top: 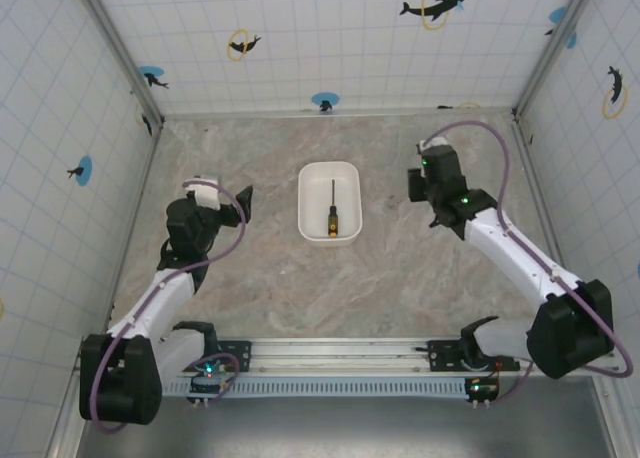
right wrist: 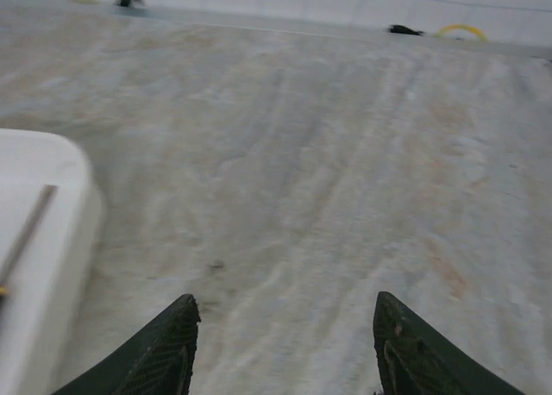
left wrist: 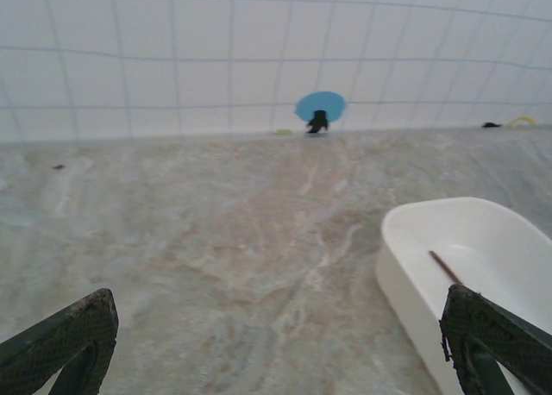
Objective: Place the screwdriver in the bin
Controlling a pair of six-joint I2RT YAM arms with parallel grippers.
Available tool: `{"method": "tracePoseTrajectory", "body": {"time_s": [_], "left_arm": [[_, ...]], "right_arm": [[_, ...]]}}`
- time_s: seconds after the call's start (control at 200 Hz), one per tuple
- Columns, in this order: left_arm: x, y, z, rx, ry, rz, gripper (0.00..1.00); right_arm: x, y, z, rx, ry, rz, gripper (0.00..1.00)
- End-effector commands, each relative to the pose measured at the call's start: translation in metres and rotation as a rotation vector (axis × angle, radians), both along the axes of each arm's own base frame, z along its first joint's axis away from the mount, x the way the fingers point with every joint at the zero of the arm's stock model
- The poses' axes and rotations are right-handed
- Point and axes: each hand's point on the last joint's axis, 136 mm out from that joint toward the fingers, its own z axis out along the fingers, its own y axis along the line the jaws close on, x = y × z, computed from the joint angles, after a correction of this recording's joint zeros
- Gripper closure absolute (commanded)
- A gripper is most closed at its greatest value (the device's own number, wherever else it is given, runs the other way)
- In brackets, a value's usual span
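Observation:
The white bin sits mid-table. The screwdriver lies inside it, thin shaft toward the back wall and black-and-yellow handle toward the near end. My left gripper is left of the bin, open and empty. In the left wrist view the left gripper spreads wide over bare table, with the bin and the screwdriver's shaft at the right. My right gripper is right of the bin, open and empty. In the right wrist view the right gripper is above the table; the bin and shaft are at the left.
The marble tabletop is enclosed by tiled walls with dolphin stickers at the back and sides. A rail carrying both arm bases runs along the near edge. There is free room on either side of the bin.

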Motion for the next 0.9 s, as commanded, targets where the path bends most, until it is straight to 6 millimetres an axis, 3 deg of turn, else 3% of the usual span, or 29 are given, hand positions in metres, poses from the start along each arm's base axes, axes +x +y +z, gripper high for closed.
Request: {"method": "tracePoseTrajectory", "body": {"time_s": [0.0, 0.12, 0.235, 0.386, 0.741, 0.896], "left_arm": [[0.009, 0.02, -0.002, 0.101, -0.071, 0.108, 0.02], [0.015, 0.028, -0.013, 0.131, -0.088, 0.141, 0.02], [0.018, 0.034, -0.021, 0.122, -0.098, 0.148, 0.02], [0.019, 0.044, -0.025, 0.102, -0.095, 0.168, 0.02], [0.022, 0.06, -0.042, 0.088, -0.084, 0.199, 0.02], [0.023, 0.066, -0.05, 0.071, -0.087, 0.215, 0.02]], "right_arm": [[0.014, -0.03, 0.008, -0.006, -0.165, -0.051, 0.43], [0.013, -0.071, -0.012, 0.034, -0.249, -0.148, 0.43], [0.008, -0.093, -0.029, 0.015, -0.303, -0.19, 0.43], [0.0, -0.114, -0.036, 0.03, -0.392, -0.257, 0.42], [0.001, -0.123, -0.047, 0.046, -0.463, -0.292, 0.42], [0.005, -0.127, -0.062, 0.059, -0.457, -0.312, 0.42]]}}
